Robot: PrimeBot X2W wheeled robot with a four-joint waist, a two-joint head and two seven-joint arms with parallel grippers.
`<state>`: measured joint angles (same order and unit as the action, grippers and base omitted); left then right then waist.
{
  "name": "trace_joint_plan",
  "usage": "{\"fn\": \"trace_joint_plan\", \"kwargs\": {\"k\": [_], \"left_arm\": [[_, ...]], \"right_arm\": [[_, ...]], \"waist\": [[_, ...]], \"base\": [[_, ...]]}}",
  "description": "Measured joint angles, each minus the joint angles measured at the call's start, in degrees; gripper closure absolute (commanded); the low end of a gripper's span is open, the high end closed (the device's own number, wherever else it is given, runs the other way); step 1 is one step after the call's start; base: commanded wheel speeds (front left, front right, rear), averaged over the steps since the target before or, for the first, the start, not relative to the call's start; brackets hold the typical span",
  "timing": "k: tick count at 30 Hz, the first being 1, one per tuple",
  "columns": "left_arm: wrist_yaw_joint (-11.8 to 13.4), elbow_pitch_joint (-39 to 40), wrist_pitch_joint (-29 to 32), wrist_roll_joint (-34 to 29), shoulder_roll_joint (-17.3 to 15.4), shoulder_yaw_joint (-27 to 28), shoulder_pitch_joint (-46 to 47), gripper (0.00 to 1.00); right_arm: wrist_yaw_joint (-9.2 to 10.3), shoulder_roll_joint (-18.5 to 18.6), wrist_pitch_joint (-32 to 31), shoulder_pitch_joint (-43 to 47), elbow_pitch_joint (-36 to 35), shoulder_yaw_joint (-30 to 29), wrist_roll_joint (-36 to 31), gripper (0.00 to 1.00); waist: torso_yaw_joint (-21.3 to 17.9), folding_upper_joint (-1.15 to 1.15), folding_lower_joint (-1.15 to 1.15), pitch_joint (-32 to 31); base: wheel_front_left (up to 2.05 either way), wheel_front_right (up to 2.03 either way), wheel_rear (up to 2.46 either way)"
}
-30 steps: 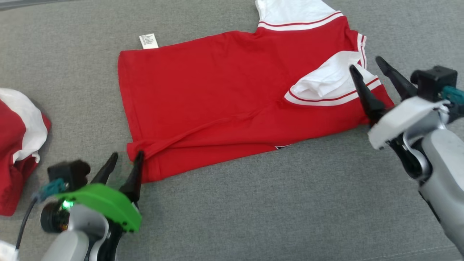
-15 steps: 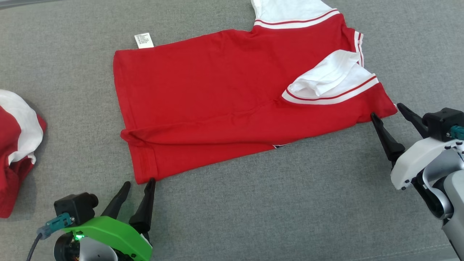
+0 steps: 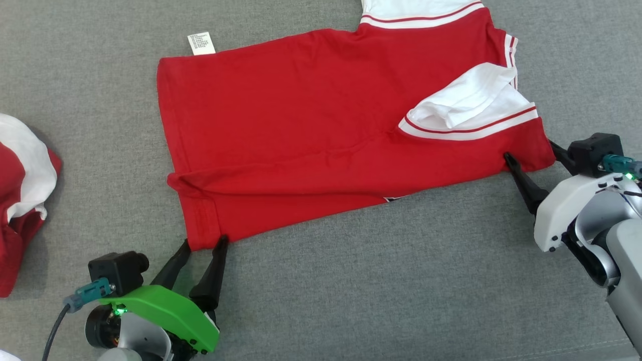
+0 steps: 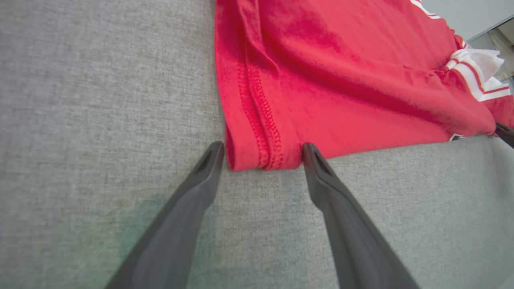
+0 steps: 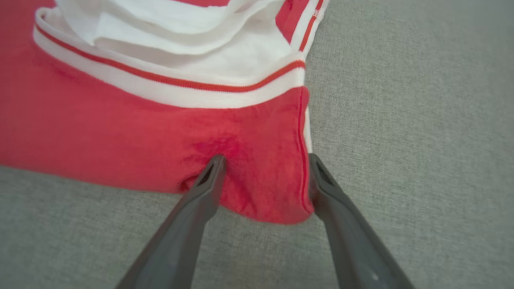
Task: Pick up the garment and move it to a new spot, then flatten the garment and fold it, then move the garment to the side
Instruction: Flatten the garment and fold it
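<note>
Left gripper (image 3: 204, 240) and right gripper (image 3: 529, 150) gape wide at the near corners of the garment (image 3: 301, 125), clamping nothing.
Half a second ago each sat just short of the garment; now the left straddles its hem corner and the right brackets the corner below the white sleeve. The garment lies spread on grey woven upholstery (image 3: 401, 281), with another red-and-white cloth (image 3: 20, 190) well to its left.

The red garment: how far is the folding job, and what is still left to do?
Done, it seems: the garment lies spread flat on the grey surface, one sleeve turned in over the body. In hand: the left gripper and right gripper, both open, straddle its two near corners without clamping. Left: closing on the corners, folding, and moving it to the side.
</note>
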<state>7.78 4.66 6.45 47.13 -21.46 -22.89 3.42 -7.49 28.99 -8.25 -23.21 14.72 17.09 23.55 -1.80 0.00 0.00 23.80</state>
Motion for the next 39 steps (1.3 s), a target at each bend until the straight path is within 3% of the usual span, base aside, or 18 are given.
{"fn": "trace_joint_plan", "kwargs": {"k": [1, 2, 3, 4, 5, 6, 14, 21, 26, 27, 28, 29, 34, 39], "left_arm": [[-0.2, -0.2, 0.0, 0.1, 0.0, -0.1, 0.2, 0.16], [-0.6, -0.3, 0.0, 0.1, 0.0, -0.5, 0.4, 0.4], [-0.8, -0.3, 0.1, 0.1, 0.0, -0.7, 0.5, 0.59], [-1.1, -0.4, 0.1, 0.1, 0.0, -0.8, 0.7, 0.72], [-1.3, -0.5, 0.1, 0.1, 0.1, -1.0, 0.8, 1.0], [-1.7, -0.7, 0.1, 0.1, 0.1, -1.1, 0.8, 1.0], [-5.6, -0.1, 0.0, 4.0, -1.2, 0.2, 0.0, 1.0], [-8.3, 3.7, 1.8, 9.0, -5.4, 2.5, -5.8, 1.0], [-8.3, 5.4, 1.0, 9.9, -5.1, 1.8, -10.6, 1.0], [-8.3, 5.4, 0.7, 9.9, -4.7, 1.3, -11.4, 0.97], [-8.1, 5.3, 0.3, 9.9, -4.1, 0.9, -12.2, 0.61], [-7.8, 4.9, -0.2, 9.8, -3.3, 0.5, -12.6, 0.0], [-5.2, 3.8, -1.8, 5.6, -2.7, -0.4, -12.2, 0.0], [-2.9, 9.6, -0.1, 1.6, -5.5, -0.3, -9.4, 0.0]], "right_arm": [[0.0, 0.2, -0.4, -0.5, 0.3, 0.7, 0.0, 0.0], [0.0, 0.4, -0.6, -0.9, 0.5, 1.3, 0.2, 0.0], [0.0, 0.6, -0.7, -1.1, 0.7, 1.5, 0.7, 0.2], [0.0, 0.8, -0.7, -1.3, 1.0, 1.8, 1.1, 0.57], [0.0, 1.0, -0.6, -1.6, 1.3, 2.0, 1.5, 0.88], [0.0, 1.1, -0.3, -1.8, 1.6, 2.2, 1.9, 1.0], [-0.01, 4.3, -0.1, -1.7, 1.7, 5.2, 9.5, 1.0], [-0.11, 12.3, -3.6, 2.1, -2.1, 5.5, 18.9, 1.0], [-0.14, 16.0, -7.4, 8.0, -5.6, 5.1, 22.8, 1.0], [-0.13, 16.0, -7.6, 9.0, -6.1, 4.5, 22.9, 0.84], [-0.13, 16.0, -8.1, 9.7, -6.3, 4.3, 23.0, 0.41], [-0.13, 16.0, -8.7, 10.5, -6.5, 4.3, 23.2, 0.0], [-0.01, 15.3, -10.1, 12.3, -7.9, 1.2, 24.9, 0.0], [0.01, 17.6, -14.1, 10.6, -14.3, -4.6, 26.6, 0.0]], "waist": [[0.0, 0.0, 0.0, 0.2], [0.0, 0.0, 0.0, 0.3], [0.0, 0.0, 0.0, 0.4], [0.1, 0.0, 0.0, 0.5], [0.2, 0.0, 0.0, 0.6], [0.2, 0.0, 0.0, 0.6], [0.1, 0.0, 0.0, -0.6], [0.0, 0.0, 0.0, -2.6], [0.0, 0.0, 0.0, -3.4], [-0.1, 0.0, 0.0, -3.4], [-0.2, 0.0, 0.0, -3.5], [-0.2, 0.0, 0.0, -3.5], [0.0, 0.0, 0.0, -4.0], [0.2, 0.0, 0.0, -3.3]], "base": [[0.0, 0.0, 0.0], [0.0, 0.0, 0.0], [0.0, 0.0, 0.0], [0.0, 0.0, 0.0], [0.0, 0.0, 0.0], [0.0, 0.0, 0.0], [0.0, 0.0, 0.0], [0.0, 0.0, 0.0], [0.0, 0.0, 0.0], [0.0, 0.0, 0.0], [0.0, 0.0, 0.0], [0.0, 0.0, 0.0], [0.0, 0.0, 0.0], [0.0, 0.0, 0.0]]}}
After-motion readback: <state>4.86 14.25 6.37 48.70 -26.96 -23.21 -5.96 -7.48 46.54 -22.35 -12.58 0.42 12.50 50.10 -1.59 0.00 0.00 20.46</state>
